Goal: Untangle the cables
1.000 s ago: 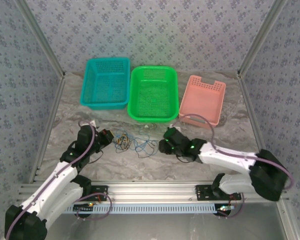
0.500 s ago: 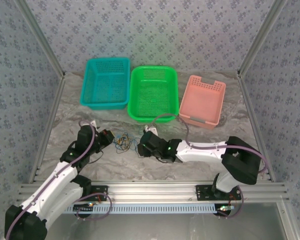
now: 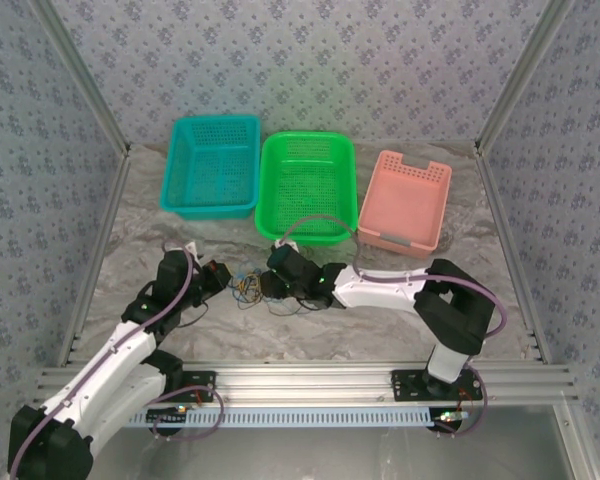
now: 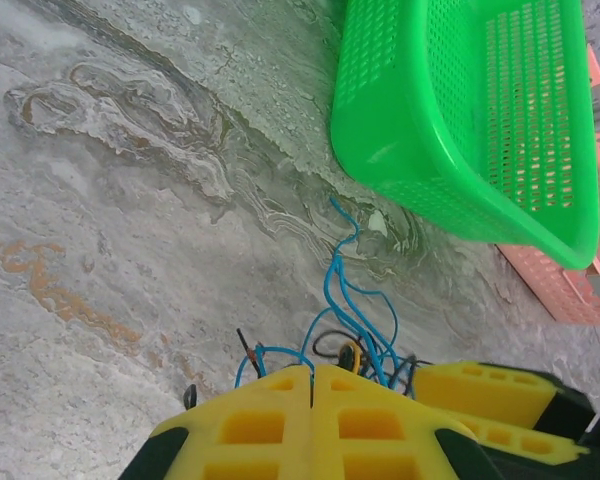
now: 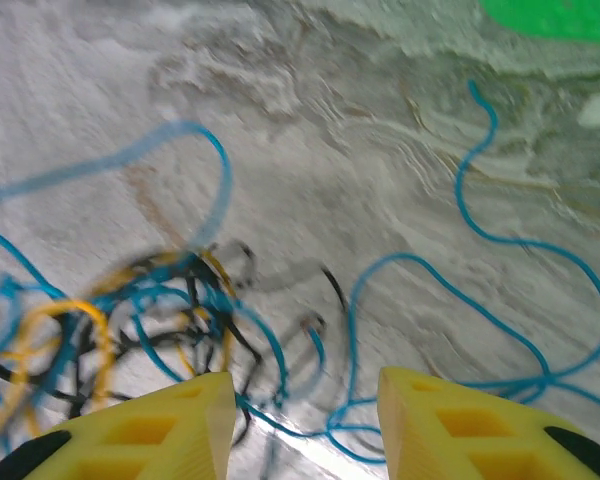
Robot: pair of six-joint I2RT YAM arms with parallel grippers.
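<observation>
So your left gripper (image 4: pixel 312 375) sits pressed shut against the cables (image 5: pixel 195 300), probably anchoring them; right gripper (image 5: pixel 305 385) is spread, blue strand (image 5: pixel 352 330) between its jaws for pulling.

glossy plastic grn basket (image 4: pixel 420 150), smooth marbled tbl (image 4: pixel 110 250)

Bright, even light, soft shadows (cables (image 5: pixel 193 290) blurred in right wrist view)

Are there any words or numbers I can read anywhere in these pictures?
None. There is no readable word, number, label or sign on the teal basket, the green basket, the pink basket, the cables or the table.
</observation>
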